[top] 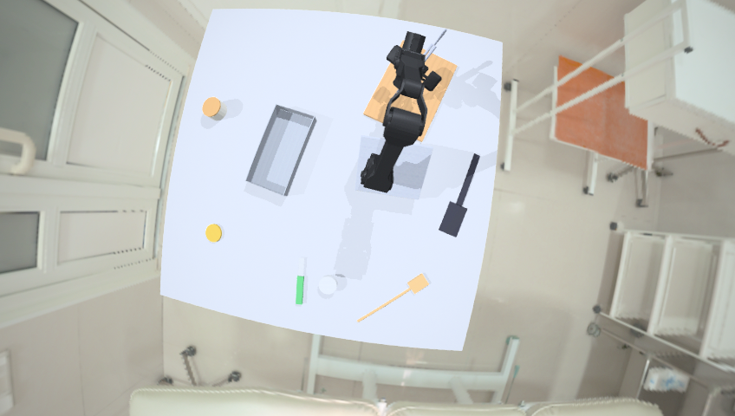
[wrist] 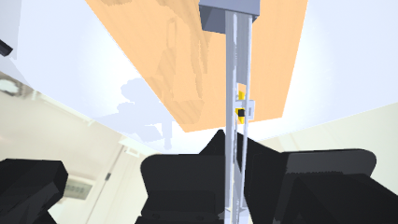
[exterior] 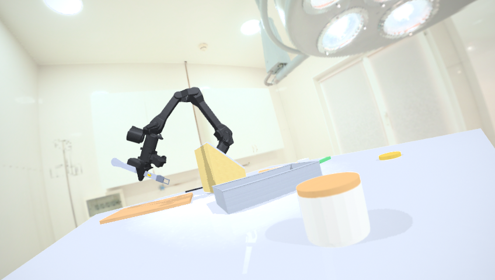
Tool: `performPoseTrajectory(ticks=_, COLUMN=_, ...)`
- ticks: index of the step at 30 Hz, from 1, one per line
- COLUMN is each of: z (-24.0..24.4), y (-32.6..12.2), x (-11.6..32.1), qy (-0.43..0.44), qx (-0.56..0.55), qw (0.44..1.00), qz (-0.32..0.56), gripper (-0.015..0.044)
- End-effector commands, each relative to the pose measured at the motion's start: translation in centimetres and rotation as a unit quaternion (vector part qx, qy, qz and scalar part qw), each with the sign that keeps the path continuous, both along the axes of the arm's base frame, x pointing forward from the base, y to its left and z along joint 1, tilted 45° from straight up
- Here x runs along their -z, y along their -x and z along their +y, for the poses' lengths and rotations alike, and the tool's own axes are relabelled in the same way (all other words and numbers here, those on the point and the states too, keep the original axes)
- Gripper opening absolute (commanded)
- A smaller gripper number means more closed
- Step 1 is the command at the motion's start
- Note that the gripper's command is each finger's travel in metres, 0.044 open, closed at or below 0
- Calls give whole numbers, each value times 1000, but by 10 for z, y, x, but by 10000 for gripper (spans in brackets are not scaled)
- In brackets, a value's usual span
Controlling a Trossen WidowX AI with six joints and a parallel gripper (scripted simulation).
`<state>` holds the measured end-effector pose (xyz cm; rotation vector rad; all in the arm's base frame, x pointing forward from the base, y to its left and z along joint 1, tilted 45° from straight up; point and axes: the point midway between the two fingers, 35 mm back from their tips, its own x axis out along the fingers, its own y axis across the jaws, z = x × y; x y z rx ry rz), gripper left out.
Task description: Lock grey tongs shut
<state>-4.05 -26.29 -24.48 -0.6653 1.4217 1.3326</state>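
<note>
My gripper (top: 421, 51) (exterior: 143, 173) (wrist: 224, 133) is shut on the grey tongs (top: 439, 36) (exterior: 121, 165) (wrist: 238, 70) and holds them in the air above the wooden board (top: 444, 69) (exterior: 149, 207) (wrist: 154, 47). The tongs' two arms are pressed close together. They are tilted, with the tips a little higher than the hinge block (exterior: 163, 179) (wrist: 229, 14). A small yellow piece (wrist: 240, 112) shows between the arms. The grey roasting tin (top: 257, 149) (exterior: 264, 189) stands to the left of the arm's base and holds nothing that I can see.
A white jar with an orange lid (top: 211, 107) (exterior: 331, 207) stands at the table's left side. A yellow disc (top: 213, 232) (exterior: 389, 156), a green-handled tool (top: 299, 289), a white round thing (top: 327, 284), a wooden spatula (top: 394, 297) and a black spatula (top: 460, 198) lie around.
</note>
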Motion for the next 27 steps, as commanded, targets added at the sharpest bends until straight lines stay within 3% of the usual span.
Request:
performPoseTrajectory(ticks=1, z=-6, y=0, x=1, qy=-25, qx=15, qw=1000, qz=-10, gripper=-150)
performPoseTrajectory(ticks=27, z=-14, y=5, x=-23, qy=-198, qx=87, qw=975, qz=-57, gripper=-150)
